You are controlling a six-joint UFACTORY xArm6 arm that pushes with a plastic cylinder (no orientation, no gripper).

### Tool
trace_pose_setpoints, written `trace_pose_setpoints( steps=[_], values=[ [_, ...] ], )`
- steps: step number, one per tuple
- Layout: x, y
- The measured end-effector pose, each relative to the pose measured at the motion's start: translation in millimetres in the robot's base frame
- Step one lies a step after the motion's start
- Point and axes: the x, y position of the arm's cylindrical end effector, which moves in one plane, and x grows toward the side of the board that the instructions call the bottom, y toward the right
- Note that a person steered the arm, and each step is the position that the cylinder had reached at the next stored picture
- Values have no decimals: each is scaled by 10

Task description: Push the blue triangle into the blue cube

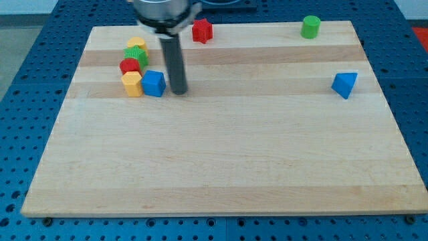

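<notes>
Resting on the table (221, 167), my tip (178, 91) stands just beside the blue cube (154, 83) on its right in the view; I carry no fingers, only a bare rod. The blue triangle (344, 84) lies well apart near the view's right edge. Left of the cube cluster a yellow block (132, 84), a red block (130, 65), a green block (139, 55) and what may be another yellow one behind it.
</notes>
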Motion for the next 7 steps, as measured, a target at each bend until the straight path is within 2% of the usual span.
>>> trace_pose_setpoints(
  steps=[1, 2, 3, 5, 6, 7],
  values=[
    [263, 914],
    [778, 1719],
    [843, 2325],
    [427, 3186],
    [216, 3365],
    [36, 3174]
  ],
)
